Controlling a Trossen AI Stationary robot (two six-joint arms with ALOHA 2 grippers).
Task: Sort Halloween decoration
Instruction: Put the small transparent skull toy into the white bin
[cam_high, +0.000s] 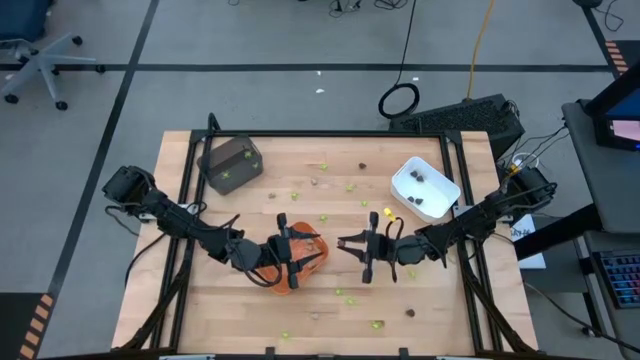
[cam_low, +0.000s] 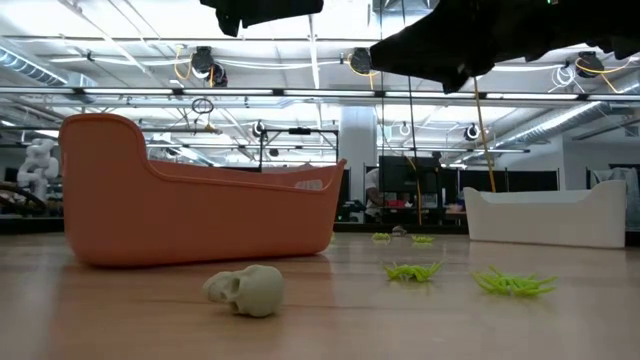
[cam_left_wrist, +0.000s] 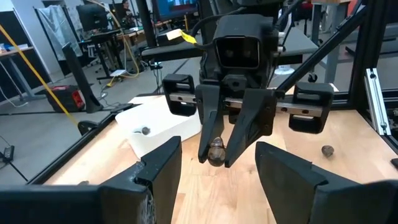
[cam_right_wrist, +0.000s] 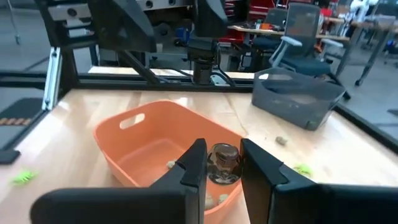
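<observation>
Small Halloween decoration pieces lie scattered on the wooden table: a tan-grey skull (cam_low: 248, 290), lime-green spiders (cam_low: 412, 270) and dark brown bits (cam_high: 410, 312). My right gripper (cam_right_wrist: 222, 165) hangs at mid-table, shut on a dark brown piece (cam_left_wrist: 216, 151), and faces my left gripper across the orange tray (cam_right_wrist: 134, 146). My left gripper (cam_left_wrist: 217, 186) stands open above the orange tray (cam_high: 312, 250), nothing between its fingers. A few tan pieces (cam_right_wrist: 170, 164) lie inside the tray. My right gripper pinches the dark brown piece (cam_right_wrist: 224, 163) between its two fingers, at their free ends. The fingers (cam_left_wrist: 247, 127) reach roughly level from the table's right side. The piece is lifted clear of the table, beside the orange tray's right rim.
A white tray (cam_high: 425, 188) with dark pieces stands at the back right. A dark grey tray (cam_high: 230, 163) sits at the back left. More loose pieces lie along the near edge (cam_high: 375, 323) and the middle (cam_high: 322, 217). A black frame (cam_high: 340, 134) borders the table.
</observation>
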